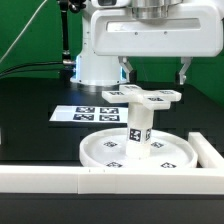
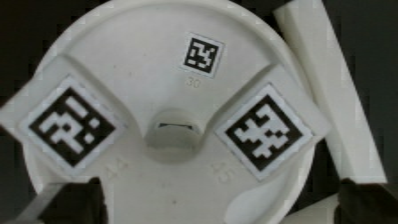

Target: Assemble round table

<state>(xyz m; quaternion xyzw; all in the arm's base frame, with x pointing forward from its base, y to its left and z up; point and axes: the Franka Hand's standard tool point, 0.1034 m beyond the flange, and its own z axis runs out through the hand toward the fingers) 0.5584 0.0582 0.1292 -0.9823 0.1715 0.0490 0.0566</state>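
1. On the black table [image 1: 30,135], in the exterior view, the large round rimmed disc [image 1: 96,152] lies flat at the near side. It sits close inside the corner of the white border wall [image 1: 50,181], which runs along the near edge and turns back toward the far side on the exterior view's right.
2. At the middle of the disc the short post [image 1: 138,128] stands upright, with square tags on its side.
3. Just above the top of the post is the cross-shaped piece [image 1: 141,97], lying level with its tags facing up. It sits on the post.
4. Over the cross-shaped piece the gripper [image 1: 155,76] hangs from the white arm [image 1: 150,30]. Its fingers are spread wide, their tips are just clear of the piece, and there is nothing between them.
5. The marker board [image 1: 80,113] lies flat on the table, farther away than the disc and to the exterior view's left of the post.
6. In the wrist view, the cross-shaped piece and the disc [image 2: 143,60] behind it fill most of the picture, seen from almost straight above. One tag lies on the disc and two on the arms of the cross-shaped piece, around the post [image 2: 169,140], which shows as a short stub. A strip of the border wall [image 2: 320,70] runs just beside the disc's rim. The fingers are dark and blurred here, but plainly far apart.
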